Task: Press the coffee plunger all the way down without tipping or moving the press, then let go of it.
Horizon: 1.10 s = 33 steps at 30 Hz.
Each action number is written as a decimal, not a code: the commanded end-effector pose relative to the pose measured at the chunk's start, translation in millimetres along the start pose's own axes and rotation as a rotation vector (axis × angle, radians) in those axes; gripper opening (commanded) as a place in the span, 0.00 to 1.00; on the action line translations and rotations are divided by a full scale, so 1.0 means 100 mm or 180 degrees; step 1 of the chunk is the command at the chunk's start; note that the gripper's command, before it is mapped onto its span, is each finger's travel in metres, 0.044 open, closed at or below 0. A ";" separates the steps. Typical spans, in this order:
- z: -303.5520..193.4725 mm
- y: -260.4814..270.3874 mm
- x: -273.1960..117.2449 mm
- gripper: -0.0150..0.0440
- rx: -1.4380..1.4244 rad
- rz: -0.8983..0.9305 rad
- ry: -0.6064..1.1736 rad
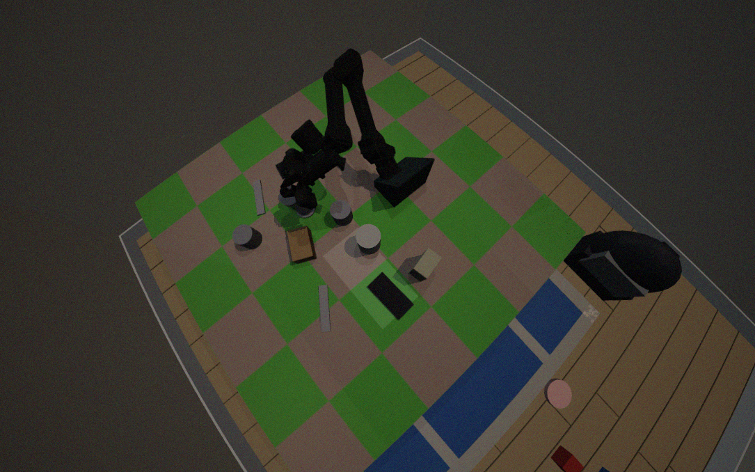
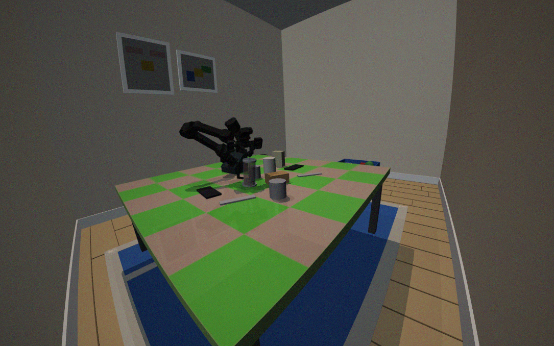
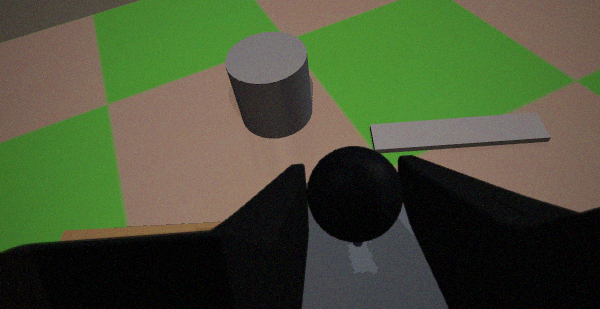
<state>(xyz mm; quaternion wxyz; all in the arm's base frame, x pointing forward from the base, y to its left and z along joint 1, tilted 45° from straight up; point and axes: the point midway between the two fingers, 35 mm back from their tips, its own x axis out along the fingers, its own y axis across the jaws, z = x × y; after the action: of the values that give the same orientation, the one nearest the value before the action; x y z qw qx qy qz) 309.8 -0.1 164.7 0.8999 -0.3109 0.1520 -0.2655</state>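
Note:
The coffee press stands upright on the checkered table, a clear cylinder with a grey lid. My gripper is right above it, shut on the black round plunger knob, which sits between the fingertips. In the wrist view only a tiny stub of the rod shows below the knob, so the knob is very close to the lid. The arm and fingers hide much of the lid in the top view. The inside of the press is too dim to read.
A grey cylinder, a brown box and another grey cylinder stand near the press. A grey bar lies beside it. A white cylinder stands farther off.

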 end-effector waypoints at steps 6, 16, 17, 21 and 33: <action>0.00 0.00 0.00 0.45 -0.0001 0.0001 0.0002; 0.00 0.00 0.00 0.90 -0.0001 0.0001 0.0002; 0.00 0.00 0.00 0.94 -0.0001 0.0001 0.0002; 0.00 0.00 0.00 1.00 -0.0001 0.0001 0.0002; 0.60 -0.06 -0.54 1.00 -0.0043 0.0008 0.0050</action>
<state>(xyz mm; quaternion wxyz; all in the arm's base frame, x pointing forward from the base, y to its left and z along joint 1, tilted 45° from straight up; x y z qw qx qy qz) 302.3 38.2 194.3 0.8979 -0.3133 0.1670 -0.2602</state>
